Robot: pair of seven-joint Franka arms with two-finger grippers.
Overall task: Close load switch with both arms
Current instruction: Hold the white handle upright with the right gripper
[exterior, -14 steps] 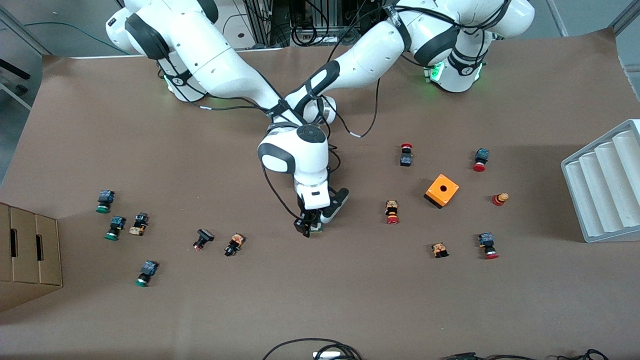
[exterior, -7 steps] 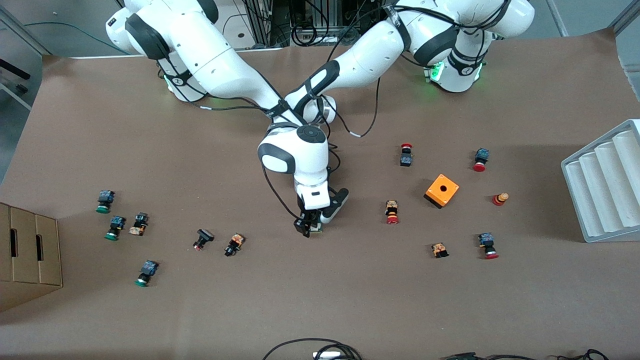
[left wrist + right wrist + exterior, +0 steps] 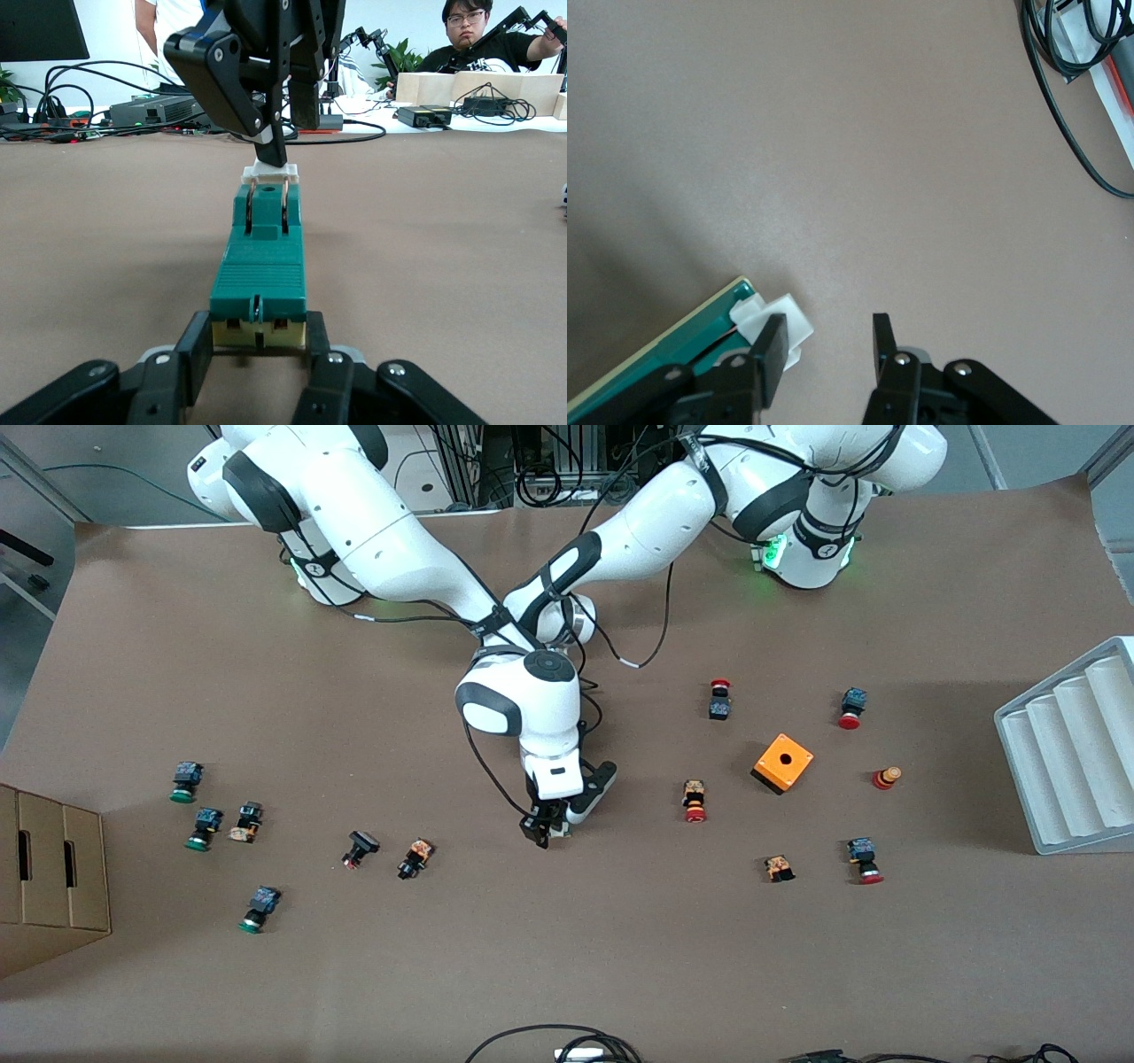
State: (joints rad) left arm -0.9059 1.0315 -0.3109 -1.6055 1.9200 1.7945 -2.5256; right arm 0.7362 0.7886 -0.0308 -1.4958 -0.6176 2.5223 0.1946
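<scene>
While clamped by the left hand (image 3: 257,376) on the load switch (image 3: 260,266), risks slipping: right hand (image 3: 824,350), narrow, presses the white lever (image 3: 271,173) off-centre.

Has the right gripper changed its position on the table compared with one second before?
Yes, very slightly. In the front view the right gripper now sits a little farther to the left, judged against the orange-bodied push button beside it, staying at the load switch.
</scene>
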